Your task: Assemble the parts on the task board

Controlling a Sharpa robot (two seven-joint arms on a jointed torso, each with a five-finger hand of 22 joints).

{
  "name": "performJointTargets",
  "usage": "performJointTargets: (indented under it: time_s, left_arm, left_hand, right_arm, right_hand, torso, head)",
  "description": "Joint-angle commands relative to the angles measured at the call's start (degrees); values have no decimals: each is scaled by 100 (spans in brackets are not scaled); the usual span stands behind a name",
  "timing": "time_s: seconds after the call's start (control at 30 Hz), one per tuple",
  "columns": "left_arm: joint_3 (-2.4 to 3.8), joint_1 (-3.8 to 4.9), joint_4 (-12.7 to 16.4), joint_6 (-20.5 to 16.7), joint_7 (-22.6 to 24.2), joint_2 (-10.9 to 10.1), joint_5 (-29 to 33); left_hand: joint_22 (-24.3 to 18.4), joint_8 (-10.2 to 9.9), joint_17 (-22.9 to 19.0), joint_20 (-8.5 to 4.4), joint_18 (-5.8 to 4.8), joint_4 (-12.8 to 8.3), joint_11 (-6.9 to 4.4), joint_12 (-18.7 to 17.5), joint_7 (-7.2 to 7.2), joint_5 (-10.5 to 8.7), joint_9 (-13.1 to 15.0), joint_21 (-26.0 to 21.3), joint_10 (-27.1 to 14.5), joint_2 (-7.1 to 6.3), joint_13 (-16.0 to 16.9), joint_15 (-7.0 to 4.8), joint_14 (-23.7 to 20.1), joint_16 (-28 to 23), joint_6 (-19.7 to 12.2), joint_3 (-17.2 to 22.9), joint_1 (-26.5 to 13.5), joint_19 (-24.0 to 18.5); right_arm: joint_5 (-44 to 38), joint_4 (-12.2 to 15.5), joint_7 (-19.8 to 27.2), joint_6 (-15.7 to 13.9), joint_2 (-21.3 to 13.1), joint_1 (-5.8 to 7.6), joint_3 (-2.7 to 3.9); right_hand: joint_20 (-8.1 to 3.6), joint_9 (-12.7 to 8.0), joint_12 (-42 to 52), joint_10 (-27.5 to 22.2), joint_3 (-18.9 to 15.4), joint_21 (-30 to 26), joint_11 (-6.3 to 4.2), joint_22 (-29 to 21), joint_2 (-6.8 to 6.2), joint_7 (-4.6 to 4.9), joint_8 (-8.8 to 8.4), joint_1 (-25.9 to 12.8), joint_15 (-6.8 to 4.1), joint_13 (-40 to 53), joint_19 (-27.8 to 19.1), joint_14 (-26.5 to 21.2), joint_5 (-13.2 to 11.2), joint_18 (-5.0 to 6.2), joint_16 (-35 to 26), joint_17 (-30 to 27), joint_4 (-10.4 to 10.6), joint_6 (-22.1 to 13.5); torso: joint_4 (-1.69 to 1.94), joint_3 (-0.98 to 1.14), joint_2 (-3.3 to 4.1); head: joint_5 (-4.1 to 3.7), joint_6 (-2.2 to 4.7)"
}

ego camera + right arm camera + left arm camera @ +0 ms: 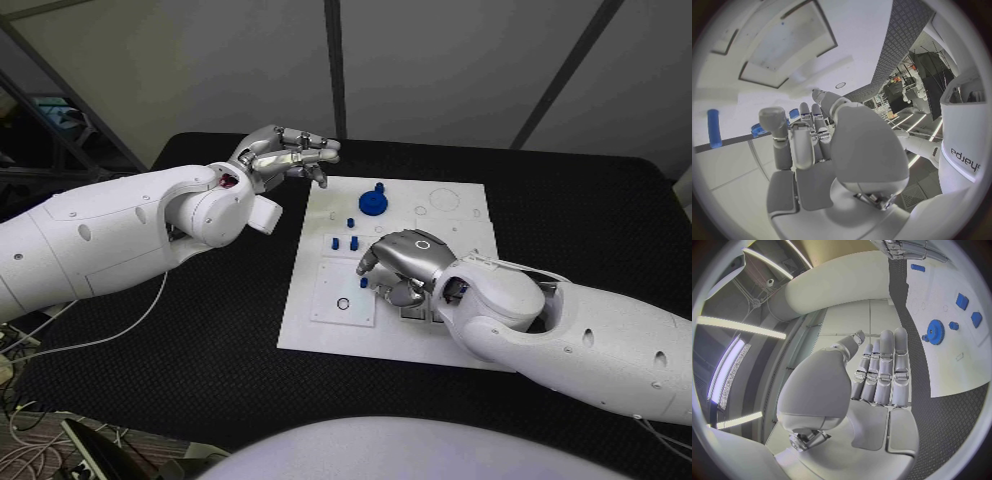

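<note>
The white task board (pixel 325 325) lies mid-table. On its far part stands a blue gear (pixel 374 202), with small blue pegs (pixel 351 222) (pixel 335 242) just in front of it. My right hand (pixel 404 262) hangs knuckles-up over the board's middle, its fingertips down beside a small blue piece (pixel 362 281). In the right wrist view the right hand (pixel 817 145) has its fingers apart with nothing between them; a blue peg (pixel 714 128) stands beyond. My left hand (pixel 289 152) hovers off the board's far left corner, lightly bent, holding nothing. The left wrist view shows the gear (pixel 934 331).
Black table (pixel 577 210) surrounds the board, with free room on its right and front. The board's near left part carries a raised white plate with a small ring hole (pixel 342 303). A thin white cable (pixel 116 325) runs under my left arm.
</note>
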Motion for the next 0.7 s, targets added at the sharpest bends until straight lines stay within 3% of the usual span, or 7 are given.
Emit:
performJointTargets:
  time_s: [0.03,0.13,0.3,0.43,0.53,0.6,0.7]
  left_arm:
    - [4,8,-1,86,1,-2,14]
    - [4,8,-4,91,1,-7,14]
    - [2,8,-1,85,-11,-18,14]
    - [1,7,-6,85,-14,-15,14]
    - [1,7,-13,88,-12,-5,14]
    - [1,7,-17,87,-12,-3,14]
    - [1,7,-17,88,-11,4,14]
  left_hand:
    - [-8,39,-8,2,-99,19,9,28,39,-20,2,-25,-38,13,-8,33,20,-20,-13,-21,-33,30]
    - [-8,39,-8,2,-99,19,9,28,39,-20,2,-25,-38,13,-8,33,20,-20,-13,-21,-33,30]
    - [-11,40,-12,4,-99,23,10,30,40,-20,2,-29,-43,16,-8,34,20,-22,-18,-24,-38,31]
    - [-11,40,-12,4,-99,23,10,30,40,-20,2,-29,-43,16,-8,34,20,-22,-18,-24,-38,31]
    - [-11,40,-12,4,-99,23,10,30,40,-20,2,-29,-43,16,-8,34,20,-22,-18,-24,-38,31]
    - [-13,42,-13,5,-99,25,10,32,40,-20,2,-31,-44,19,-7,35,21,-23,-18,-24,-41,31]
    - [-13,42,-13,5,-99,25,10,32,40,-20,2,-31,-44,19,-7,35,21,-23,-18,-24,-41,31]
  right_arm:
    - [-50,139,104,-558,-117,4,4]
    - [21,330,66,-584,-373,6,47]
    - [88,379,-220,-245,-719,57,381]
    - [168,388,-356,11,-953,148,540]
    - [192,408,-419,173,-1078,181,603]
    - [202,383,-452,285,-1121,194,628]
    - [209,325,-484,420,-1140,204,646]
  right_hand:
    - [3,3,55,-4,-16,-34,0,-29,-45,9,-15,-17,41,13,-62,258,12,45,-29,-27,-21,-37]
    - [1,18,132,56,-61,-74,-19,-85,-57,-4,7,-112,30,20,-87,242,-43,55,-78,-102,29,0]
    - [-11,23,201,28,-221,-231,-50,-293,-95,15,3,-358,9,10,-181,197,-174,88,-224,-320,190,23]
    - [-18,15,262,0,-378,-254,-57,-299,-148,-45,-11,-413,5,12,-145,216,-273,83,-201,-291,242,-25]
    - [-21,16,300,17,-437,-247,-64,-283,-156,-71,-9,-408,0,16,-117,231,-277,77,-171,-252,251,-33]
    - [-24,15,324,10,-501,-251,-65,-284,-168,-111,-12,-401,-4,14,-100,236,-285,75,-166,-251,258,-54]
    - [-22,10,347,-75,-652,-286,-55,-321,-153,-182,-16,-364,4,9,-88,234,-313,77,-177,-279,284,-125]
  torso:
    - [0,0,-3]
    - [-7,-5,-11]
    - [-11,-13,-11]
    - [-20,-20,-14]
    - [-9,-15,-7]
    - [-23,-8,-8]
    - [-23,-15,-8]
  head:
    - [-24,22]
    - [-69,71]
    - [-140,145]
    - [-172,172]
    - [-204,206]
    - [-209,219]
    - [-231,226]
